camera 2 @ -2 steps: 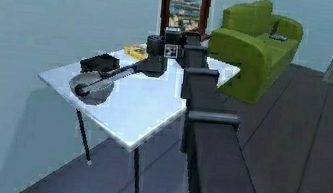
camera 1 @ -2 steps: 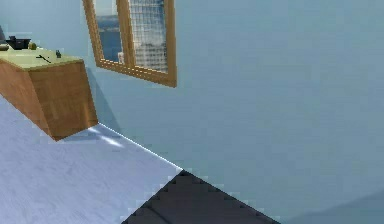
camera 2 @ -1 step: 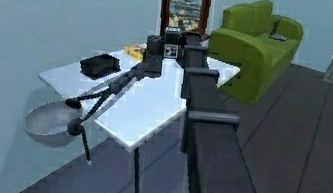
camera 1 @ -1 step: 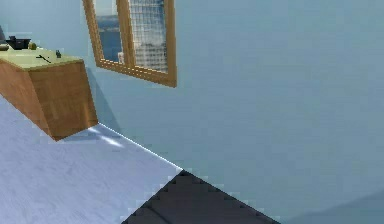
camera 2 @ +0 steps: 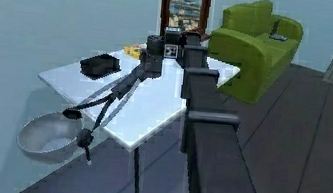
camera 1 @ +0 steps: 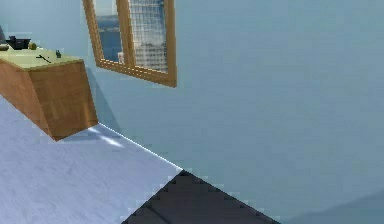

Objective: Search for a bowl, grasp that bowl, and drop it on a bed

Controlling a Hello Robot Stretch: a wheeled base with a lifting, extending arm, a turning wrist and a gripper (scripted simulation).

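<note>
In the arm side view a grey metal bowl (camera 2: 43, 135) hangs at the far end of my gripper (camera 2: 79, 127), past the near left corner of a white table (camera 2: 165, 94) and clear of the dark floor. The gripper holds the bowl. Its thin fingers (camera 2: 109, 100) slant down to the left from the dark body (camera 2: 156, 55), which sits beside the white marker squares. The arm's dark bar (camera 2: 210, 149) rises from the bottom edge across the table's right part.
A flat black object (camera 2: 101, 65) and a small yellow thing (camera 2: 133, 49) lie on the white table. A green sofa (camera 2: 254, 47) stands behind it by a window (camera 2: 182, 6). In the forward view a wooden cabinet (camera 1: 45, 90) stands at the left, beside a window (camera 1: 135, 40) in a blue wall.
</note>
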